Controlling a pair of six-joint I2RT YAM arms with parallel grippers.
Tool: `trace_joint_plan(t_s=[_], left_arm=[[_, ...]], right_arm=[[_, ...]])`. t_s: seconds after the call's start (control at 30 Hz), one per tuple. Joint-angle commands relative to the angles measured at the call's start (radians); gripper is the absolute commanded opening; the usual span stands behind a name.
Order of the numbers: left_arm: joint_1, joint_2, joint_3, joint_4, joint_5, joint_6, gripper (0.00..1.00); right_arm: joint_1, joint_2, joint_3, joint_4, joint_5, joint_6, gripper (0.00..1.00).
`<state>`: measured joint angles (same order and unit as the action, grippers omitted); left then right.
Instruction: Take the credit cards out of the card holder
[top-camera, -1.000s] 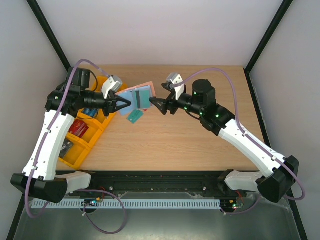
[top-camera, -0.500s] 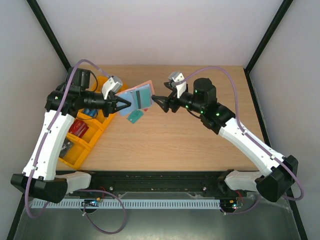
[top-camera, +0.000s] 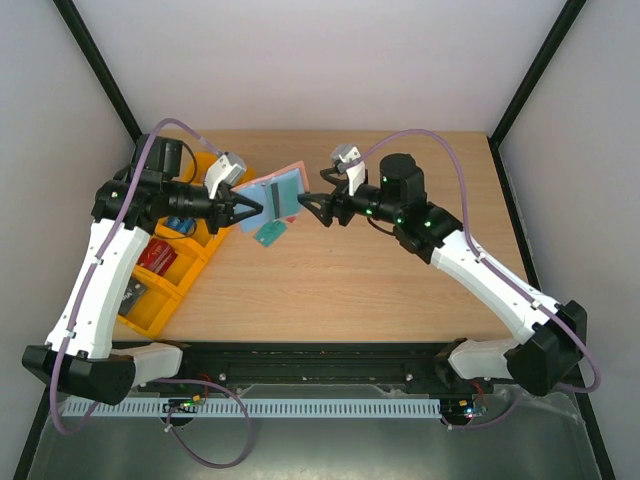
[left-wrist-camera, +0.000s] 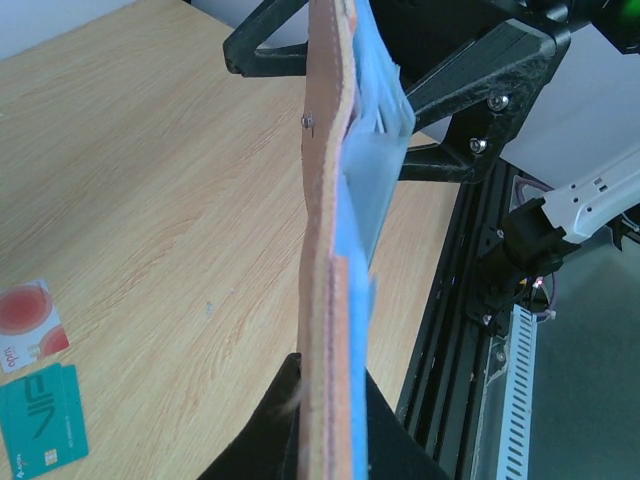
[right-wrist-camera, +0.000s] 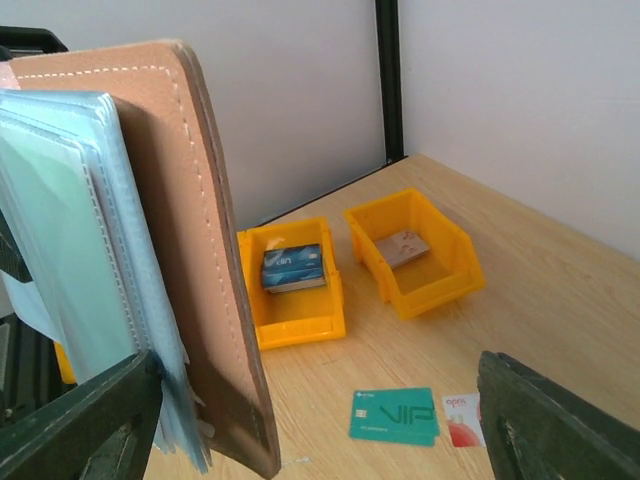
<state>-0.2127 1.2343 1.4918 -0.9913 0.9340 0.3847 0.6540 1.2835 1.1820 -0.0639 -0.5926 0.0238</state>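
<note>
Your left jaws were clamped on one edge of the card holder (top-camera: 278, 195), holding it up over the table (top-camera: 400, 290). Right jaws gaped wide at the opposite edge (three credit cards (right-wrist-camera: 393, 415) lay flat below, bare wood around).

Your top camera looks down from above and behind the arm bases, taking in the whole table (top-camera: 400, 280). Your left wrist camera sits close to the card holder (left-wrist-camera: 325, 250), seeing it edge-on and facing rightward across the table. Your right wrist camera, equally close, faces the orange bins (right-wrist-camera: 410, 250). All three views share the card holder and the credit cards (right-wrist-camera: 395, 415) lying on the table.

Teal card (right-wrist-camera: 394, 415) — "VIP" printed.
</note>
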Motion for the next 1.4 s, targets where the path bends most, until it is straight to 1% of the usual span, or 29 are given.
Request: trace_joint_plan(t_s=[0.0, 0.13, 0.23, 0.3, 0.43, 0.57, 0.73, 0.9, 1.13, 1.37], left_arm=[[-0.009, 0.001, 0.019, 0.010, 0.023, 0.002, 0.02], [-0.013, 0.003, 0.006, 0.030, 0.000, -0.018, 0.02], [-0.016, 0.006, 0.001, 0.043, -0.011, -0.032, 0.02], [-0.015, 0.007, 0.002, 0.045, -0.006, -0.035, 0.02], [-0.016, 0.004, 0.002, 0.041, 0.000, -0.028, 0.02], [-0.016, -0.002, 0.008, 0.020, 0.002, 0.001, 0.02], [-0.017, 0.000, 0.027, 0.001, -0.001, 0.024, 0.02], [-0.018, 0.001, 0.044, -0.013, 0.005, 0.031, 0.02], [-0.018, -0.003, 0.065, -0.058, 0.026, 0.087, 0.02], [-0.024, 0.001, 0.071, -0.079, 0.040, 0.114, 0.02]], right_arm=[[0.000, 0.017, 0.032, 0.061, -0.068, 0.048, 0.86], [0.005, 0.041, 0.044, 0.079, -0.111, 0.076, 0.89], [0.015, 0.041, 0.031, 0.121, -0.157, 0.101, 0.95], [0.024, 0.042, 0.031, 0.131, -0.150, 0.106, 0.95], [0.027, 0.026, 0.031, 0.107, -0.129, 0.067, 0.95], [0.000, -0.036, 0.011, 0.062, -0.126, -0.005, 0.98], [-0.033, -0.060, 0.007, -0.014, -0.105, -0.036, 0.94], [-0.033, -0.050, 0.010, -0.031, -0.095, -0.025, 0.93], [-0.033, -0.051, 0.022, -0.097, -0.040, -0.050, 0.92], [-0.033, -0.038, 0.031, -0.120, -0.049, -0.066, 0.92]])
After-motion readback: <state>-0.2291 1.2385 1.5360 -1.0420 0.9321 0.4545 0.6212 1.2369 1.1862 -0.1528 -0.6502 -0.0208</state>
